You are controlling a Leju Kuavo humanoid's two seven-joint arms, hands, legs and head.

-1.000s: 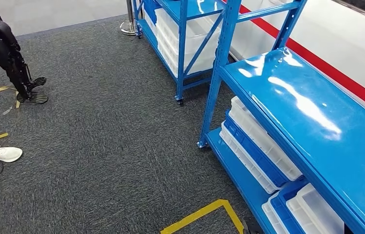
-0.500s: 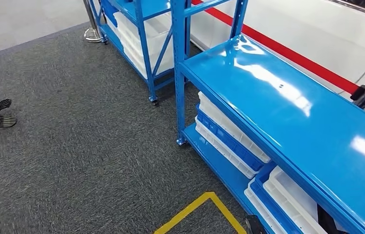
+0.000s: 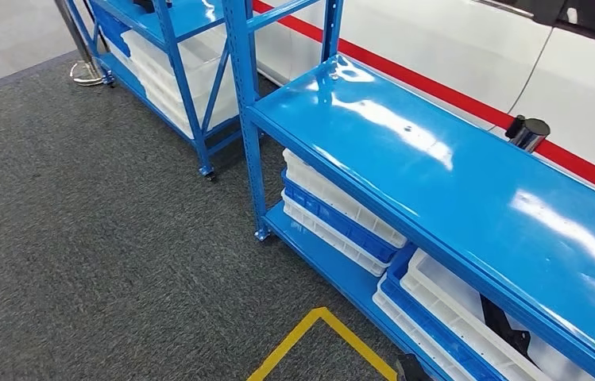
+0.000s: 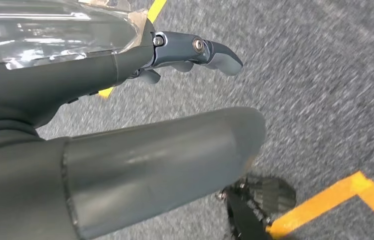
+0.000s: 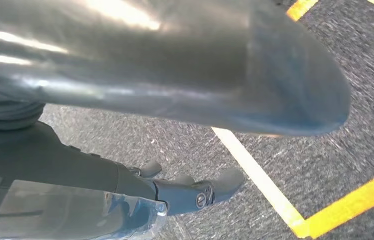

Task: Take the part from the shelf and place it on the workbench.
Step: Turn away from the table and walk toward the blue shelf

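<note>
The glossy bright-blue metal shelf rack on the right holds stacked white and blue plastic trays beneath. A small dark grey cylindrical part stands at its far edge. Behind is a white car with a red stripe. The speckled dark grey carpet floor carries yellow tape lines.

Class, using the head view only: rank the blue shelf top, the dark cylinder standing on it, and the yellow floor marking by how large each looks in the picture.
1. Blue shelf top, by far the largest.
2. Yellow floor marking.
3. Dark cylinder, smallest, though it stands farther from the camera, so its true size is unsure.
</note>
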